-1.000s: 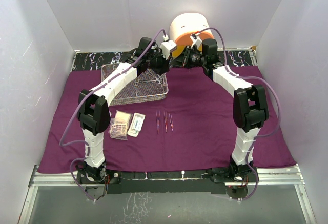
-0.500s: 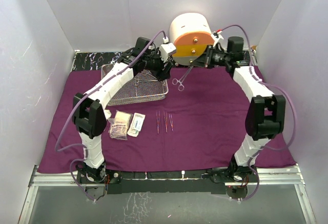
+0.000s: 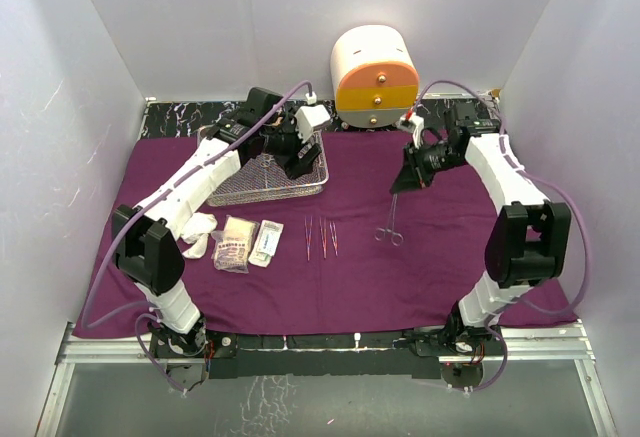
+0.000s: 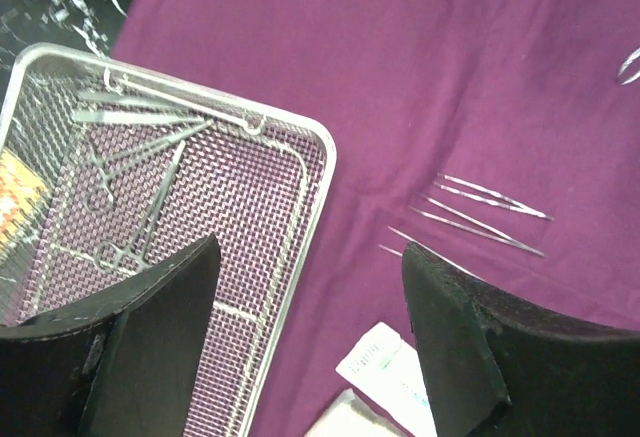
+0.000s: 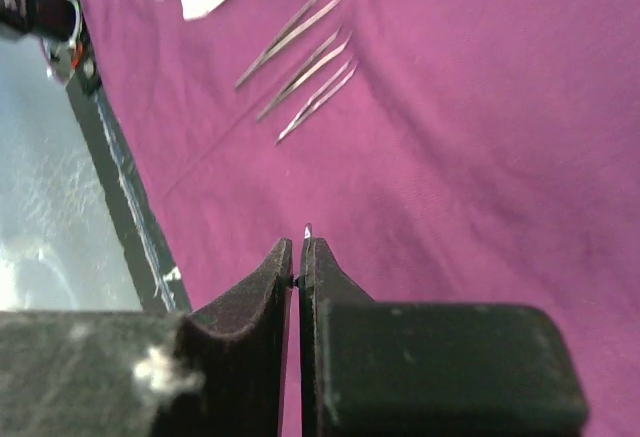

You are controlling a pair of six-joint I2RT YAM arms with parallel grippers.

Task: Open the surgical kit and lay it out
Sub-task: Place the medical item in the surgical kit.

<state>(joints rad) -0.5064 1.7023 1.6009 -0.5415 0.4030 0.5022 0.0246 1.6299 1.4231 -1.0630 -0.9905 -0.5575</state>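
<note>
A large purple cloth point(image 3: 430, 277) covers most of the bench point(image 3: 170, 117), whose dark marbled top shows only along the far edge. The near row on the cloth starts at the left with white gauze wads point(image 3: 197, 232), tucked against the left arm's elbow. Next come 2 small flat packets point(image 3: 234, 242) side by side. Their print is too small to read from above, and blurred and cut off in the left wrist view. Then 3 tweezers point(image 3: 321, 238) lie parallel, slightly apart.

Right of them, thin ring-handled forceps point(image 3: 390, 235) hang rings-down from the right tool point(image 3: 403, 183). Whether the rings touch the cloth I cannot tell. That tool is pinched fully together on the forceps' tip, only a sliver of which shows in the right wrist view.

Farther back on the left, the silver wire-mesh tray point(image 3: 262, 195) sits on the cloth with ring-handled instruments point(image 4: 130, 172) overlapping inside. Something orange point(image 4: 15, 185) in it is cut off at the frame edge. The left tool point(image 3: 300, 164) hovers over the tray's right side, spread wide and holding nothing. At the far wall stands a white-and-orange drawer cabinet point(image 3: 375, 72).
</note>
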